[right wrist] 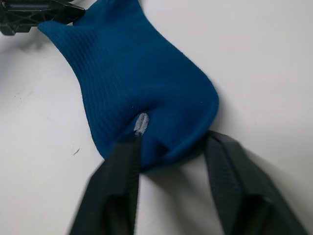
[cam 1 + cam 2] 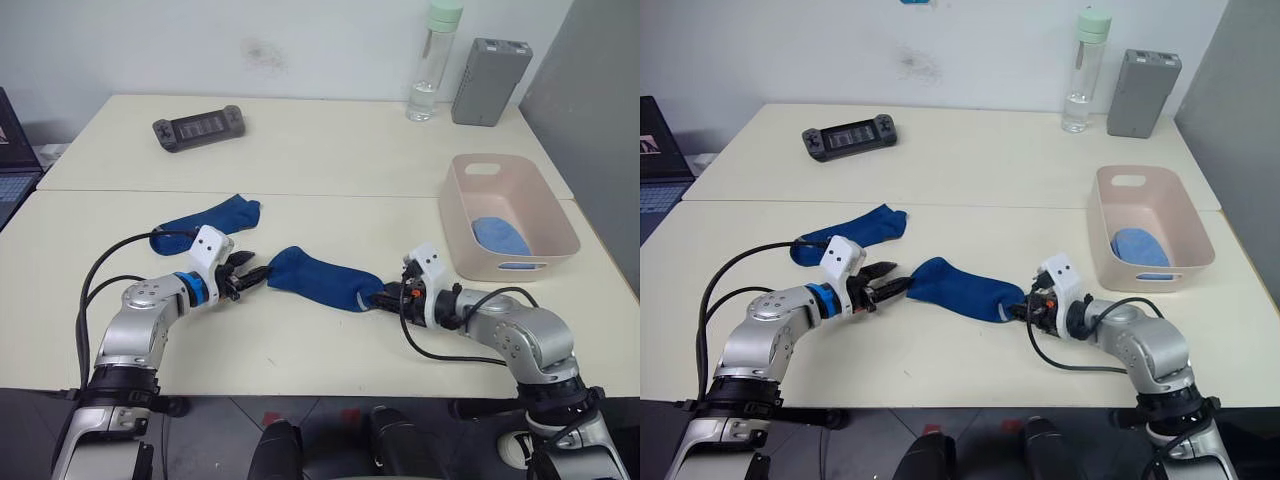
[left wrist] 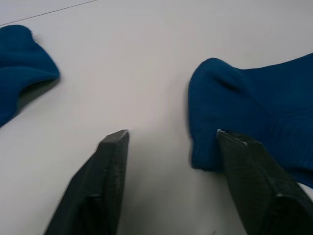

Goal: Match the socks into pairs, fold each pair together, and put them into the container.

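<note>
Two dark blue socks lie on the pale table. One sock (image 2: pixel 205 222) lies flat behind my left arm. The other sock (image 2: pixel 320 278) stretches between both grippers. My left gripper (image 2: pixel 250 273) is open at that sock's left end, one finger (image 3: pixel 254 171) touching its edge. At the sock's right end my right gripper (image 2: pixel 385 296) stands open, its fingers (image 1: pixel 124 166) astride the bunched fabric. The pale pink container (image 2: pixel 480 265) stands at the right with a light blue sock (image 2: pixel 500 236) inside.
A black handheld game controller (image 2: pixel 198 127) lies at the back left. A water bottle (image 2: pixel 434 62) and a grey box (image 2: pixel 490 68) stand at the back right. A laptop (image 2: pixel 12 160) pokes in at the left edge.
</note>
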Tool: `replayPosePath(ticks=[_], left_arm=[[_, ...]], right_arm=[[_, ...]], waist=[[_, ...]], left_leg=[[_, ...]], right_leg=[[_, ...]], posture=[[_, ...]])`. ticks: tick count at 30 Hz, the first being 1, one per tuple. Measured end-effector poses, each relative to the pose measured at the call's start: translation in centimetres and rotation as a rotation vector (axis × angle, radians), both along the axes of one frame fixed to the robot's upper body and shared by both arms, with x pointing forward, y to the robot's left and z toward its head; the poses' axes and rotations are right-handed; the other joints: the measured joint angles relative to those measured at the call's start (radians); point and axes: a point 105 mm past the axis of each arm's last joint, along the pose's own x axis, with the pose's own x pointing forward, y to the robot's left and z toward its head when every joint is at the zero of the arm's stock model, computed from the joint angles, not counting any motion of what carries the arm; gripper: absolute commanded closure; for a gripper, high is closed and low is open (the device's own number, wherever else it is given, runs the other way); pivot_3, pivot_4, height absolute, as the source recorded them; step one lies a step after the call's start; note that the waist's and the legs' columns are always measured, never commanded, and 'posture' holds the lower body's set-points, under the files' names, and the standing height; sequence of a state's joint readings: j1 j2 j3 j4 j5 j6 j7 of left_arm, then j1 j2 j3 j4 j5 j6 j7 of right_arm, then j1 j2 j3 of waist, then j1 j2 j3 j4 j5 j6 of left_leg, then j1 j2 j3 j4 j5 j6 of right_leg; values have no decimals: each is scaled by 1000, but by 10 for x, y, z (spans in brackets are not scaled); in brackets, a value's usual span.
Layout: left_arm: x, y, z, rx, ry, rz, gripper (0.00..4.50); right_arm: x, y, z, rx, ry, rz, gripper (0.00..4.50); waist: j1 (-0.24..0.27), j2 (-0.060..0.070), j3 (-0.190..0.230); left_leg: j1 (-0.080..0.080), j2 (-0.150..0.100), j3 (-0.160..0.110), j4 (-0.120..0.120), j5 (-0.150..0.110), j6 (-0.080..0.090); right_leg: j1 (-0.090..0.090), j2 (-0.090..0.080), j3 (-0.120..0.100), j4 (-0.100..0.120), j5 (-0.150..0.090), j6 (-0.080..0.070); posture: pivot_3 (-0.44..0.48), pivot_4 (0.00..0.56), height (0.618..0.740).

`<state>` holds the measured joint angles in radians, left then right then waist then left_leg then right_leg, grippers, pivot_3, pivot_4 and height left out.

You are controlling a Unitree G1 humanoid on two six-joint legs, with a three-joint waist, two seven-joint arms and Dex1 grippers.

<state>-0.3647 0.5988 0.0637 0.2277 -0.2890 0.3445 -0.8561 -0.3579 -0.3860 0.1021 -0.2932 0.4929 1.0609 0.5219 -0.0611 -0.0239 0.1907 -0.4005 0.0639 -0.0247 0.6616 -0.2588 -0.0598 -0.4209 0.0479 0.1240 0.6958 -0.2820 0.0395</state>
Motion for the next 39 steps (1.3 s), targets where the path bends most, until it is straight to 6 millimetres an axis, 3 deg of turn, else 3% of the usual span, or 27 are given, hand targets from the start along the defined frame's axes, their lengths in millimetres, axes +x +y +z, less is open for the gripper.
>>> replayPosePath(ticks=[3,6,12,19,25,28,33,36,39], left_arm=[[-4,-3,0,-5,9,-20,3572],[-11,-5,-3,-11,22,-23,4483],[-27,-17,-2,-94,53,-14,4483],[-66,-22,9,-219,114,6,4483],[-69,-12,17,-218,69,77,4483],[-67,-7,20,-179,24,87,3924],[-66,-5,20,-97,-12,27,2288],[-60,-14,17,-72,-27,-32,1342],[-59,-27,14,93,-95,-172,367]], right_arm=[[3,-1,1,1,-2,-2,4474],[6,-4,2,-3,-11,1,4500],[11,-9,12,-15,-36,33,4500],[11,-14,24,-32,-66,96,4500],[16,-22,25,-43,-57,92,4500],[17,-23,23,-45,-52,88,4500],[18,-24,23,-47,-55,85,4500],[18,-23,22,-45,-55,82,4500],[18,-23,22,-45,-56,81,4500]], waist=[[0,0,0],[-1,0,0],[0,0,0],[-7,0,0],[-11,0,0],[-12,0,0],[-16,0,0],[-15,0,0],[-17,0,0]], left_leg=[[0,0,0,0,0,0],[0,0,0,0,0,0],[0,0,0,0,0,0],[0,0,0,0,0,0],[1,0,0,0,0,0],[0,0,0,0,0,0],[1,0,0,-1,0,0],[0,0,0,-1,0,0],[0,0,1,-2,0,0]], right_leg=[[0,0,0,0,0,0],[0,0,0,0,0,0],[0,0,0,0,0,0],[0,0,0,0,0,0],[0,0,0,-1,0,0],[0,0,0,-1,0,0],[0,0,1,-1,0,0],[0,0,0,-1,0,0],[0,0,1,-2,0,0]], posture=[[0,150,740],[0,150,740],[0,150,740],[0,150,740],[0,150,740],[0,150,740],[0,150,740],[0,150,740],[0,150,740]])
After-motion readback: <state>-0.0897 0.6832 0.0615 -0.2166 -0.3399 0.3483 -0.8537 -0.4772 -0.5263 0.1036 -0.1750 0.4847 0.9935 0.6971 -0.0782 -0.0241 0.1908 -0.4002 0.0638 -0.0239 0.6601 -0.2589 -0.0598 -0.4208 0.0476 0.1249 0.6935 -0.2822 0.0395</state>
